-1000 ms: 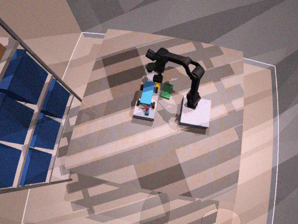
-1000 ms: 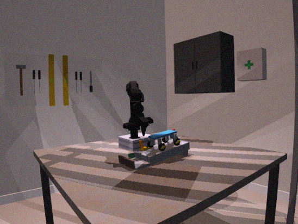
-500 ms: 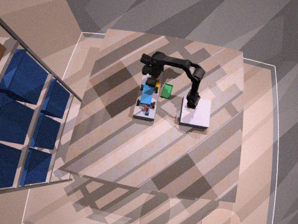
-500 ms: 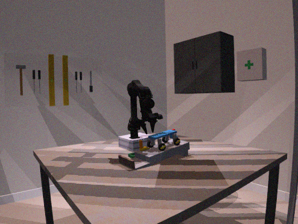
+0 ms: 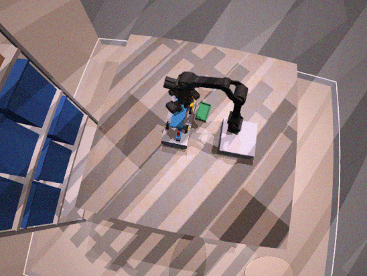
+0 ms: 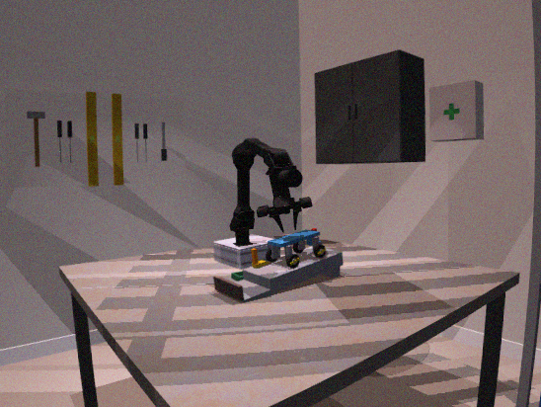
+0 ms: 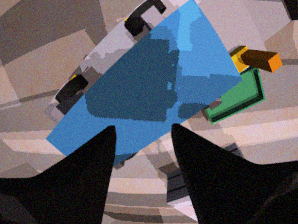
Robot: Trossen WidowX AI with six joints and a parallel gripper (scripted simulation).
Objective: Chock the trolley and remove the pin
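The trolley with a blue deck (image 5: 178,120) (image 6: 291,239) (image 7: 150,75) stands on the grey ramp (image 5: 174,143) (image 6: 301,276). The red-headed stop pin (image 5: 178,133) (image 6: 314,229) stands upright at its uphill end. The yellow chock with its orange handle (image 5: 192,103) (image 6: 255,257) (image 7: 273,62) stands upright on the ramp, just downhill of the wheel on the arm-base side; whether it touches is too small to tell. My gripper (image 6: 289,230) (image 7: 143,130) is partly open and empty, tips down above the blue deck. The green tray (image 5: 203,112) (image 6: 238,276) (image 7: 237,97) is empty.
The white block under the arm base (image 5: 244,141) (image 6: 224,253) stands beside the ramp, with the tray between them. A dark end stop (image 6: 228,287) crosses the ramp's low end. The arm reaches over from its base and hides part of the ramp in the top view.
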